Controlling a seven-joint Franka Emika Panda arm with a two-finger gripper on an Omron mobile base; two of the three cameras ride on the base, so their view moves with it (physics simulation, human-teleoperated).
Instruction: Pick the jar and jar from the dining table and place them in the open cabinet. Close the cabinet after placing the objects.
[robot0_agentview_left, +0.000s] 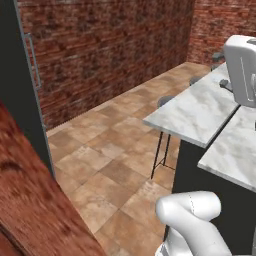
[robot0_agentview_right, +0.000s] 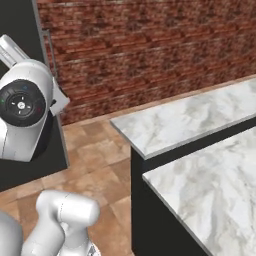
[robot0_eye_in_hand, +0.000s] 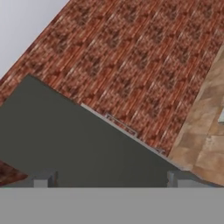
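Observation:
The jars are out of view. The dining table's white grey-veined marble top (robot0_agentview_left: 200, 112) runs along the right of the left base view. It also fills the right half of the right base view (robot0_agentview_right: 190, 117), on a dark base. In the hand view my gripper (robot0_eye_in_hand: 111, 179) is open. Its two fingertips (robot0_eye_in_hand: 43, 178) stand far apart with nothing between them. The gripper faces a flat dark panel (robot0_eye_in_hand: 74, 144) with a silver bar handle (robot0_eye_in_hand: 120, 127). I cannot tell whether this panel belongs to the cabinet.
A tall dark unit (robot0_agentview_left: 17, 95) with a long silver handle (robot0_agentview_left: 35, 60) reaches the floor at the left. Behind it is a red brick wall (robot0_agentview_left: 115, 45). Two grey stools (robot0_agentview_left: 165, 102) stand at the table's far side on the tiled floor (robot0_agentview_left: 110, 165). A reddish wooden surface (robot0_agentview_left: 30, 200) is close at the lower left.

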